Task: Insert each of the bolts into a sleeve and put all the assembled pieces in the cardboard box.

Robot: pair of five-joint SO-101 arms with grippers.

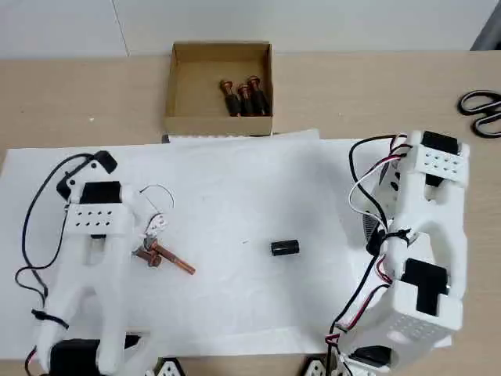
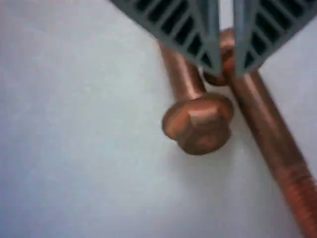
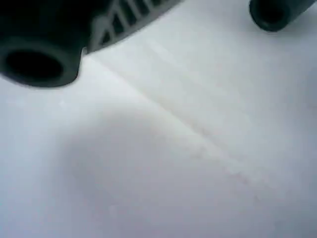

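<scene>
Two copper bolts lie side by side on the white paper (image 1: 235,180). The long bolt (image 1: 177,262) (image 2: 272,148) has its head below the grey fingers (image 2: 183,27) of my left gripper (image 1: 153,235) (image 2: 225,59), which is not holding it. The second bolt (image 2: 198,121) (image 1: 146,256) lies against it, head toward the camera. My right gripper (image 1: 376,231) is shut on a black sleeve (image 3: 37,64), held just above the paper. Another black sleeve (image 1: 285,248) (image 3: 275,15) lies loose mid-paper. The cardboard box (image 1: 182,86) at the back holds three assembled pieces (image 1: 244,97).
Scissors (image 1: 481,110) lie on the bare table at the far right edge. Loose wires (image 1: 156,196) curl by the left arm, and cables hang along the right arm (image 1: 423,235). Open paper lies between the two arms around the loose sleeve.
</scene>
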